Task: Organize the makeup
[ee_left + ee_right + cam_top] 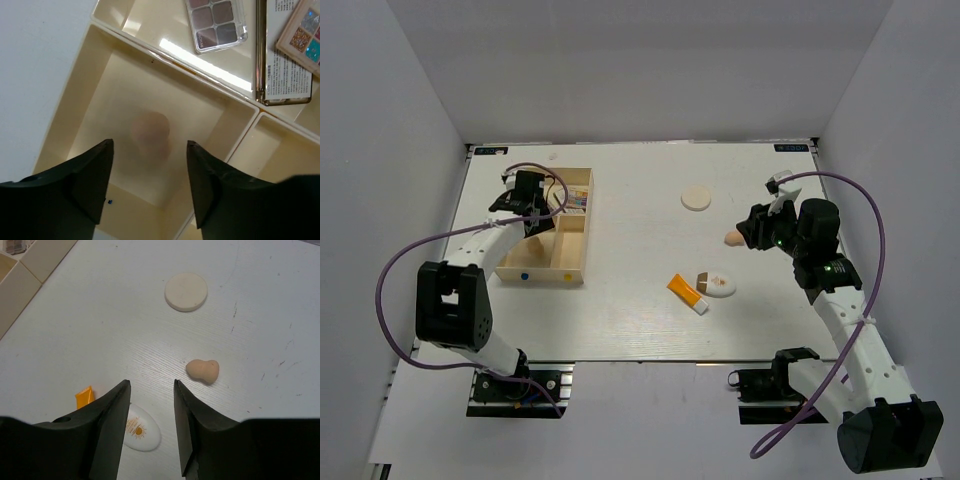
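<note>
My left gripper [530,218] [150,145] is open and hovers over the wooden box [572,262]. Below it a beige sponge [150,132] lies blurred in one compartment. Eyeshadow palettes [217,22] lie in the adjoining long compartment. My right gripper [745,232] [150,382] is open and empty above the table. A second beige sponge [202,370] [731,237] lies just ahead and to the right of its fingers. A white oval item [141,427] [717,285] and an orange tube [686,292] [84,396] lie by its left finger. A round white disc [697,197] [186,291] lies farther off.
The box's wall [210,75] separates the palette compartment from the sponge one. A smaller compartment [280,150] sits to the right. White walls close in the table on three sides. The box corner [20,270] shows at the right wrist view's far left.
</note>
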Available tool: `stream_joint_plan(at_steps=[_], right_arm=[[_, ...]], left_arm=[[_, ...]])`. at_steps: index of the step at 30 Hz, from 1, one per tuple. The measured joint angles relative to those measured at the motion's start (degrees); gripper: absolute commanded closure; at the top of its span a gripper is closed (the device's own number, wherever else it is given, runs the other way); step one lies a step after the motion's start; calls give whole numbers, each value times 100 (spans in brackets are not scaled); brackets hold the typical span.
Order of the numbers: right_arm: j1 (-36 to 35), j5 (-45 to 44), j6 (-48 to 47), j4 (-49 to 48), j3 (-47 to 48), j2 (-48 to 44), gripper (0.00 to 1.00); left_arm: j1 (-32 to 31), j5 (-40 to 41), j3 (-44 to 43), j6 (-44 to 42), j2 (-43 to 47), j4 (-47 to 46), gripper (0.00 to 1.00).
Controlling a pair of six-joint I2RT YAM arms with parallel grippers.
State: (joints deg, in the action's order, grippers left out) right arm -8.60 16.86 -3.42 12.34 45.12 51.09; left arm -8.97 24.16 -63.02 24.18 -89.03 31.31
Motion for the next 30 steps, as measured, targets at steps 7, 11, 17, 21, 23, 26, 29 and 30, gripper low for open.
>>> stream_joint_plan(at_steps=[7, 11, 17, 21, 23, 26, 29, 30], right_arm=[[0, 44, -17, 4, 0, 42, 46], [0, 55, -68, 26, 0, 245, 38], [-9, 4, -457, 236, 396, 1106, 25], [-4, -66, -833, 304, 820, 1954, 19], [-7, -109, -1003, 328, 1016, 2422, 15], [-9, -197, -1196, 468, 1469, 3248, 12], [-11, -361, -1296, 560, 1961, 4026, 12], [-9, -433, -1333, 562, 2076, 4227, 12]], left_arm=[[2, -201, 63, 114, 361, 0, 16], [-17, -490, 66, 184, 789, -33, 16], [-81, -1871, 726, 223, 1991, -846, 19], [-98, -3040, 1521, 225, 2638, -1493, 19], [-131, -3471, 1757, 254, 2754, -1707, 19], [-146, -4006, 1912, 293, 2883, -1886, 19], [-151, -4310, 1917, 328, 3104, -2026, 18], [-151, -4385, 1917, 334, 3215, -2065, 18]])
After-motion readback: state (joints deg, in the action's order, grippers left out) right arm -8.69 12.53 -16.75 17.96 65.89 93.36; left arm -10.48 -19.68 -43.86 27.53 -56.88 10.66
